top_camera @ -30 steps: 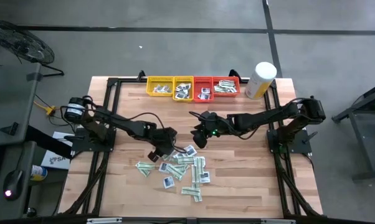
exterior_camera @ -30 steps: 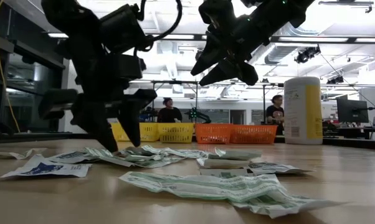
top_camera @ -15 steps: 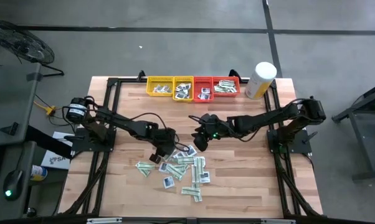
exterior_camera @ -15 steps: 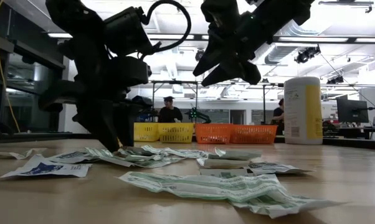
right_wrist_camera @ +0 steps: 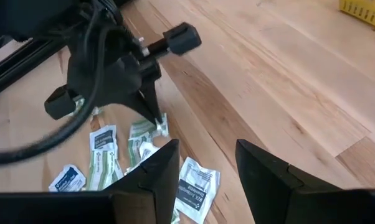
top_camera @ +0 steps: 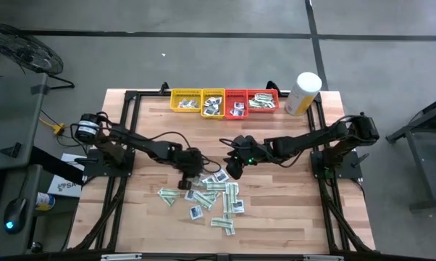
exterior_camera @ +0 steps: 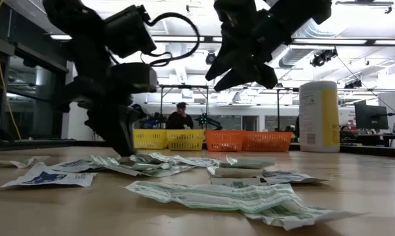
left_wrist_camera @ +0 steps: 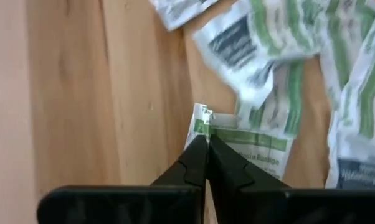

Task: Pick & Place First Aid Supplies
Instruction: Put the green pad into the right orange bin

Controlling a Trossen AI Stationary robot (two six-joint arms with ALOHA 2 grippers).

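Note:
The first aid supplies (top_camera: 214,194) are flat white-and-green strips and white squares with blue centres, lying scattered on the wooden table's middle. My left gripper (top_camera: 190,174) stands at the pile's far left edge, fingers pointing down, shut on one green-and-white strip packet (left_wrist_camera: 243,146). My right gripper (top_camera: 232,168) hangs open above the pile's far right edge (exterior_camera: 240,73), clear of the packets and touching nothing. My left gripper pinches the strip packet's end edge (left_wrist_camera: 203,117) between its two fingertips. The fingers come from above, pointing down at the table (exterior_camera: 125,145). In the right wrist view the pinched end (right_wrist_camera: 161,127) stands up at the fingertips. The packet's far part lies among the other packets.
Two yellow trays (top_camera: 196,101) and two red trays (top_camera: 250,101) with packets in them stand in a row at the table's far edge. A tall white-and-yellow canister (top_camera: 303,93) stands at the far right. People show in the room beyond the table.
My left gripper has shut its fingers at the pile's far left edge and taken hold of the strip packet's end. My right gripper has drifted a little toward the table's near edge, staying open above the pile.

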